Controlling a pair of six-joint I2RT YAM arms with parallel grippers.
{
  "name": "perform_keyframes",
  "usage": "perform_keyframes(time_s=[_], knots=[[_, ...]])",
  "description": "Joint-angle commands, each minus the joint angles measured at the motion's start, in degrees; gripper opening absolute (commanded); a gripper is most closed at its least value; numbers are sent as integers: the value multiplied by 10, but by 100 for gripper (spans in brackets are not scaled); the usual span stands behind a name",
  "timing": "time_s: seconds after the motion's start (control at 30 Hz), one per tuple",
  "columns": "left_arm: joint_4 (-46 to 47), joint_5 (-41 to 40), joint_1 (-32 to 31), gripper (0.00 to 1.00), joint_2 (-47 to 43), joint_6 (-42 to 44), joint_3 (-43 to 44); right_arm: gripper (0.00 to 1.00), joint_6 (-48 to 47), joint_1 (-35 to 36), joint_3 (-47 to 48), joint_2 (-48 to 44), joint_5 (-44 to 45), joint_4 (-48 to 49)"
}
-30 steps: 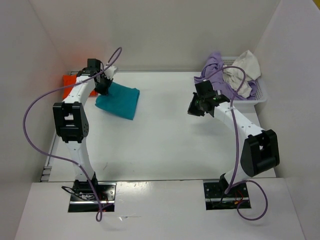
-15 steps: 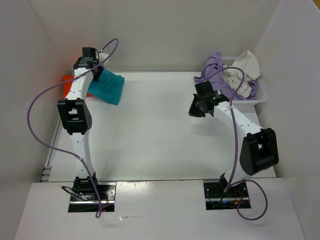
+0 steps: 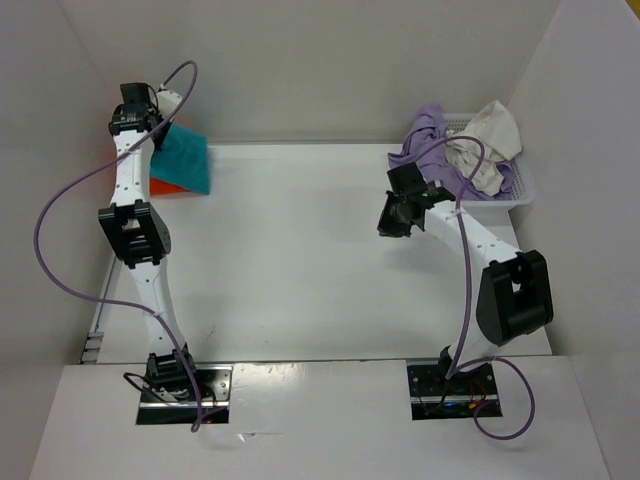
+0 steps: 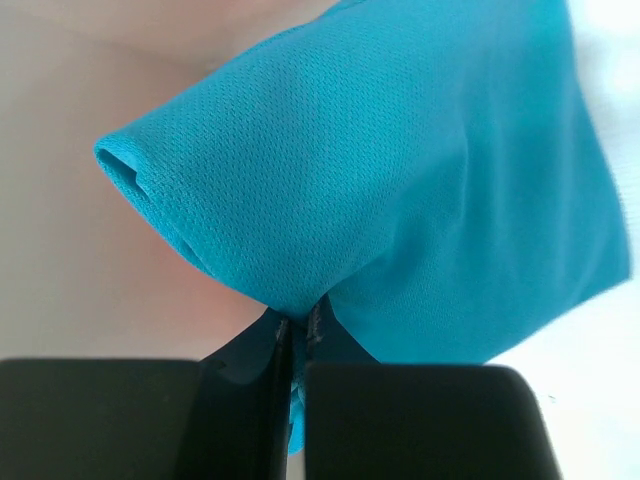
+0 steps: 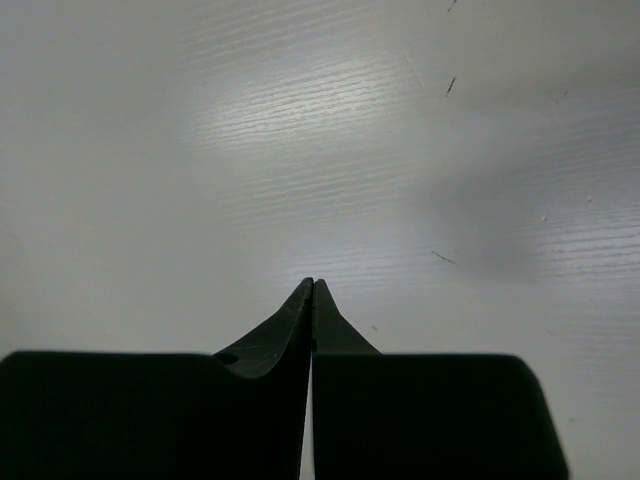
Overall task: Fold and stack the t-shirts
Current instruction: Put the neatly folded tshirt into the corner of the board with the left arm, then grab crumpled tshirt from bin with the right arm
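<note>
The left claw (image 4: pixel 297 325) is clamped tight on the teal-blue t-shirt (image 4: pixel 400 180), its two fingers pinching a bunched ridge of cloth with barely a slit between them. From the pinch the folded shirt fans out ahead of the claw, one rounded folded corner to the left of the fingers and a broad flat panel to the right. From the top external view this left claw (image 3: pixel 152 132) sits at the far left corner of the bench (image 3: pixel 300 260), close to the wall, and the teal-blue t-shirt (image 3: pixel 185 163) slopes down from it towards the bench. The orange t-shirt (image 3: pixel 163 187) lies just below and beside the claw, partly covered by the teal cloth; whether the two shirts touch cannot be told. The right claw (image 5: pixel 312 292) is fully closed, tips meeting in a point, and grips nothing; only bare bench (image 5: pixel 300 120) lies ahead of it, and whether the tips touch the surface cannot be told. Seen from above, the right claw (image 3: pixel 392 222) is well apart from the left one. Just behind it and to its right stands the white basket (image 3: pixel 520 190), with the lavender t-shirt (image 3: pixel 425 125) draped over its near rim and the off-white t-shirt (image 3: pixel 490 140) heaped on top.
</note>
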Motion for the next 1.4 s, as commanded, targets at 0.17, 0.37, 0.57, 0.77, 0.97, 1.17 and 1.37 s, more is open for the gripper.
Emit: perform_keyframes(time_s=[0.17, 0.37, 0.57, 0.77, 0.97, 1.17, 1.37], knots=[[-55, 20, 40, 0, 109, 12, 139, 3, -13, -5, 38, 15, 7, -24], [-114, -27, 50, 0, 226, 6, 354, 6, -18, -5, 49, 33, -4, -34], [-97, -55, 63, 26, 256, -13, 346, 8, -24, -5, 67, 51, -9, -40], [-53, -147, 74, 81, 267, -30, 353, 8, -29, 6, 83, 74, -21, -45], [-60, -137, 74, 84, 227, -30, 353, 9, -29, 12, 96, 81, -26, -45], [-175, -6, 74, 84, 174, -51, 353, 12, -34, 12, 108, 45, -19, -45], [-306, 311, 56, 87, 24, -49, 345, 30, -61, -19, 148, -20, -2, -71]])
